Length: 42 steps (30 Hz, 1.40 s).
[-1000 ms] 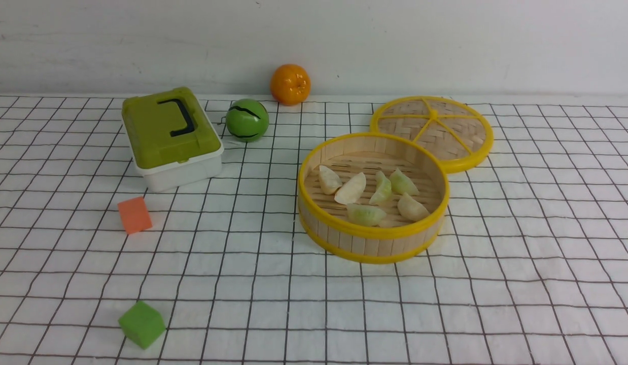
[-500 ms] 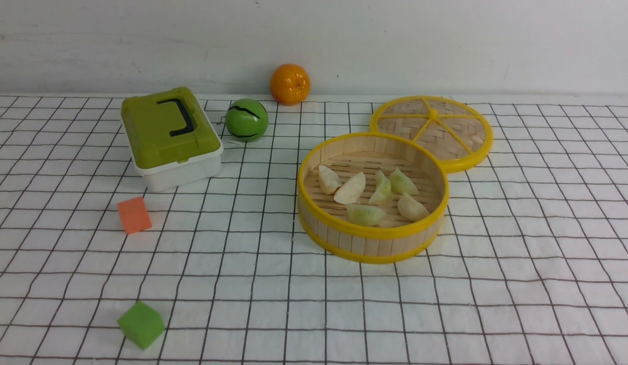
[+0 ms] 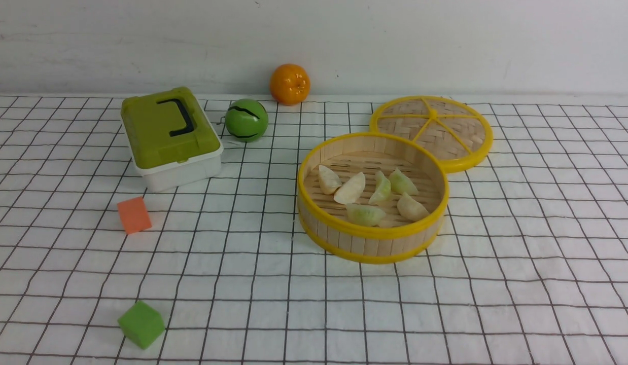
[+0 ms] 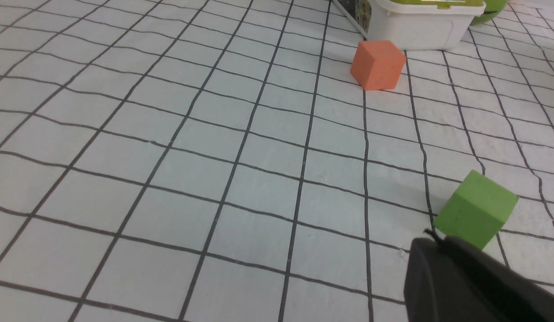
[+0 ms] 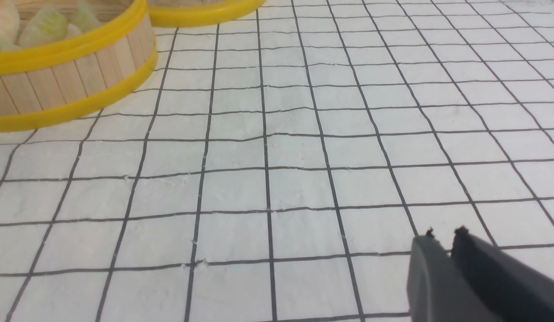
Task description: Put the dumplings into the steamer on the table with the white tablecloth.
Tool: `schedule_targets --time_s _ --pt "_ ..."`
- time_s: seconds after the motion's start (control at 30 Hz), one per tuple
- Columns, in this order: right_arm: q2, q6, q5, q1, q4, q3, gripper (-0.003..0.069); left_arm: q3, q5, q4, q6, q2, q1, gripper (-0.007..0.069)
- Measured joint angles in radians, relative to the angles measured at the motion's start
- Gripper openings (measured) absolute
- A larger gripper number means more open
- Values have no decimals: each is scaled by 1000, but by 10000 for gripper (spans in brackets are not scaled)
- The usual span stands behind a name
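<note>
Bystanders on the grid cloth

A green-lidded white box [image 3: 171, 137] sits at ten o'clock, a green striped ball [image 3: 247, 120] just beside it at eleven, an orange [image 3: 290, 84] at twelve by the wall. The woven lid [image 3: 434, 130] lies at one, an orange cube [image 3: 134, 215] at nine, a green cube [image 3: 141, 324] at seven.

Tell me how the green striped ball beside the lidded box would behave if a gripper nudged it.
The green striped ball is round with no flat face showing, so it would probably roll on a light push. Its glossy skin suggests that pads may slip. The cloth-covered table looks level, so it may travel some way.
</note>
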State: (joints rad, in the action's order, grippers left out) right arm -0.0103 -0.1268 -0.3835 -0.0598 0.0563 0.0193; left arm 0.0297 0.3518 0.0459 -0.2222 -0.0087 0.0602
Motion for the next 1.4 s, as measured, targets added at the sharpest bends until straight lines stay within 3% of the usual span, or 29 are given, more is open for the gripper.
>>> schedule_targets --time_s 1.4 --pt "0 0 0 0 0 0 134 0 0 0 0 0 0 -11"
